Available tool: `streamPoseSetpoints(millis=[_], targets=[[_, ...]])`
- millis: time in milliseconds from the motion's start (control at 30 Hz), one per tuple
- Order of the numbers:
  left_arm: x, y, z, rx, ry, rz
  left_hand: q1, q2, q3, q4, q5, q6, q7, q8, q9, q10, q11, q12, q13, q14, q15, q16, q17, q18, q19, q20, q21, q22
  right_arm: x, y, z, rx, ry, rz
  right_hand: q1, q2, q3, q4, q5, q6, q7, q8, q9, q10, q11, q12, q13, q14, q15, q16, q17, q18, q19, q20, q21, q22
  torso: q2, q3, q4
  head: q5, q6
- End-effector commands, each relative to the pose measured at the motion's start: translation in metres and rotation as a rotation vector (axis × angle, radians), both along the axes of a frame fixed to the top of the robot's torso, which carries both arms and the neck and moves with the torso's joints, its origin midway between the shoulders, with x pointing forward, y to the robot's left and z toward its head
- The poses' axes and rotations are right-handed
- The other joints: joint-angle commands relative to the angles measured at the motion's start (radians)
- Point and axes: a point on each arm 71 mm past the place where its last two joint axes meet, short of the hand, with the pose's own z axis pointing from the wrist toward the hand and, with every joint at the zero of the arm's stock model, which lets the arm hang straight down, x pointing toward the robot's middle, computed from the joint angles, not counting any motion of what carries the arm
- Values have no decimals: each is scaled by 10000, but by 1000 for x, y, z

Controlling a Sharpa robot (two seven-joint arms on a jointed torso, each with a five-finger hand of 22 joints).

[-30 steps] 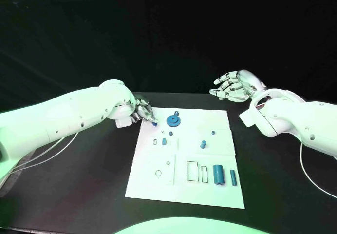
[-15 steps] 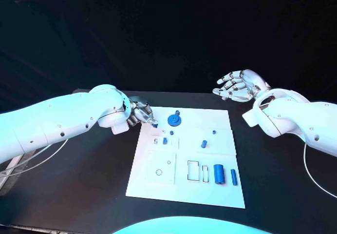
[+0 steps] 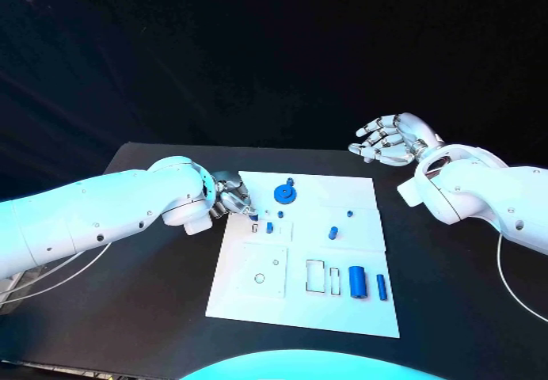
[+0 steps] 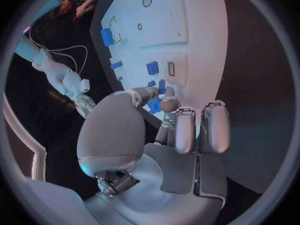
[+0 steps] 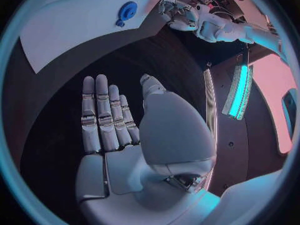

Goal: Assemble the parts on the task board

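— Writing first: can any label or brand be read on the task board point(image 3: 299, 305)?

— None that I can make out. The white plate carries thin outlined shapes, rectangles and a small ring point(image 3: 259, 278), but no lettering is legible on it or on the arms.

— Where does the board lie?

— In the middle of the black table point(image 3: 126, 293), lengthwise away from the robot. On it sit blue parts: a round disc point(image 3: 284, 193) near the far edge, a small peg point(image 3: 332, 233) towards the middle, and two upright-lying cylinders, a thick one point(image 3: 356, 282) just beside a thin one point(image 3: 380, 286), near the right edge.

— And the left hand point(image 3: 232, 195)?

— It sits at the board's far left corner. In the left wrist view its thumb and a finger point(image 4: 167, 106) close together on a small blue part point(image 4: 154, 105), pinching it just above the board's edge, while the other fingers are bent alongside.

— The right hand point(image 3: 388, 138)?

— Well apart from the board, above the table's far right side. The right wrist view shows the palm flat and the fingers point(image 5: 100, 115) stretched out, grasping nothing.
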Motion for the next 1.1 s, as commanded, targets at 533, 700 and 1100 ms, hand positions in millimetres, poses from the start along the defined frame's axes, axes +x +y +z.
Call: streamPoseSetpoints(millis=[533,700,1100], targets=[[-8,-3,-10,295,244,-258,-133,-44,1694,-1698,139,184,-98,57,796,100,-13,78,65,570,-95,67,674,-103,83,12,76,149,-1,1,-2,98,22,130,32,99,49,-33,48,-41,596,76,-14,-56,-7,60,-29,-17,28,-64,-16,112,14,62,-38,-29,3,11,4,-1,-60],[-9,-4,-12,424,255,-363,-153,-56,1694,-1711,186,196,-103,56,803,105,-16,75,65,568,-99,65,668,-103,81,9,76,149,-1,0,-3,151,70,102,32,99,49,-33,48,-41,596,76,-14,-56,-7,60,-29,-17,28,-64,-16,112,14,62,-38,-29,6,6,-7,-3,-67],[-9,-3,-14,828,296,-648,-162,-64,1695,-1720,206,202,-105,57,807,115,-18,87,85,570,-100,69,675,-102,78,8,75,145,-2,0,-3,168,91,103,32,99,49,-33,48,-41,596,76,-14,-56,-7,60,-29,-17,28,-64,-16,112,14,62,-38,-29,6,10,-4,4,-88]])
